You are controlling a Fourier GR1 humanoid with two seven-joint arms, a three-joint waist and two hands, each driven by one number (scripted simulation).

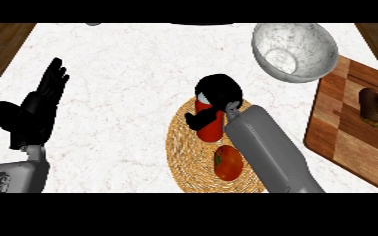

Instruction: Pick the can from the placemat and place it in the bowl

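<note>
Two things are sitting on the round woven placemat (181, 150) in the middle of the white marbled counter (125, 55): a red can (213, 132) and, just beside it toward the near edge, a round red-orange tomato (229, 163). The can is standing roughly upright on the far half of the placemat, and its top is hiding under the right robot hand (218, 91), whose grey forearm (269, 152) is lying across the near right part of the mat. That robot hand's black fingers are curling down over the can's top and its thumb is wrapping the can's left side, so it is gripping the can. I cannot tell whether the can is raised off the mat or resting on it. Any writing on the can is too blurred for me to read.

Beyond the placemat, toward the far right, a grey speckled bowl (295, 50) is sitting on the counter, well apart from the can, its inside showing only its own pale bottom. A wooden cutting board (332, 130) is lying at the right edge, near the bowl, and carrying a dark brown cylinder (367, 105) that I cannot identify.

At the left edge the left robot hand (37, 111) is resting open, fingers straight and pointing away, holding nothing, well apart from the placemat.
</note>
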